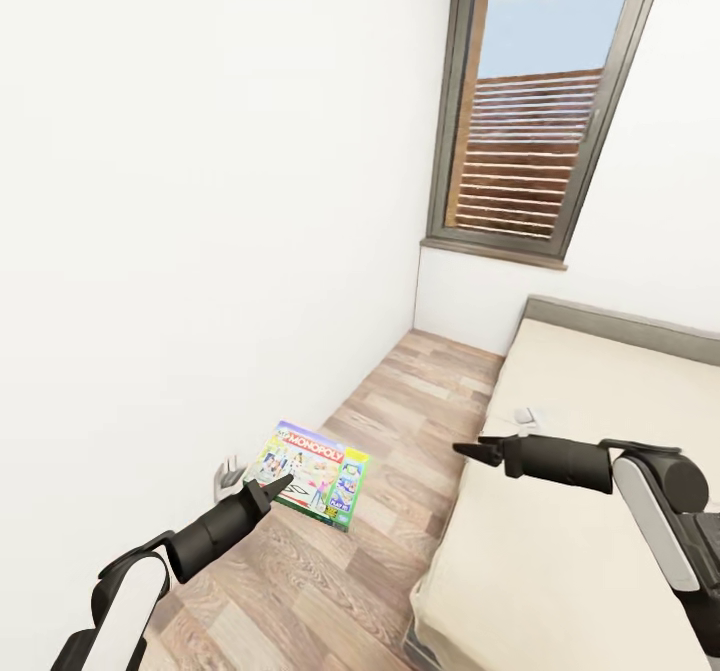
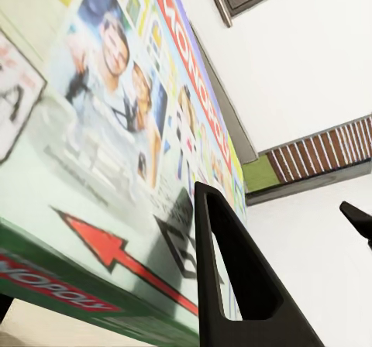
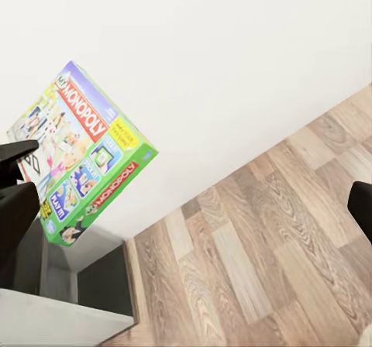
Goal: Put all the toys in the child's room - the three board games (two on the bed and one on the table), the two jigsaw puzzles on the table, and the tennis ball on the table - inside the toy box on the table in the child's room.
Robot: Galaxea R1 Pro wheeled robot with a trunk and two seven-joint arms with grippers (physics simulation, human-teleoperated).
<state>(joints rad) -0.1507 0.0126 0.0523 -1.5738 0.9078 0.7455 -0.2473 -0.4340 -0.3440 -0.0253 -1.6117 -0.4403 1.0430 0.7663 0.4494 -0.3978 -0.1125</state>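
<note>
One flat green board-game box [image 1: 312, 473] lettered MONOPOLY was pinched by the left gripper [image 1: 262, 492]; the right gripper [image 1: 470, 450] hung spread at three o'clock, over the beige bed [image 1: 590, 511].

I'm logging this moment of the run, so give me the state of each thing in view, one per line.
Green Monopoly board game box: held off the wood-plank floor, tilted.
Left gripper: shut on the box's edge.
Right gripper: empty, over the edge of the beige bed; it is open.
Grey-framed window: closed.
</note>
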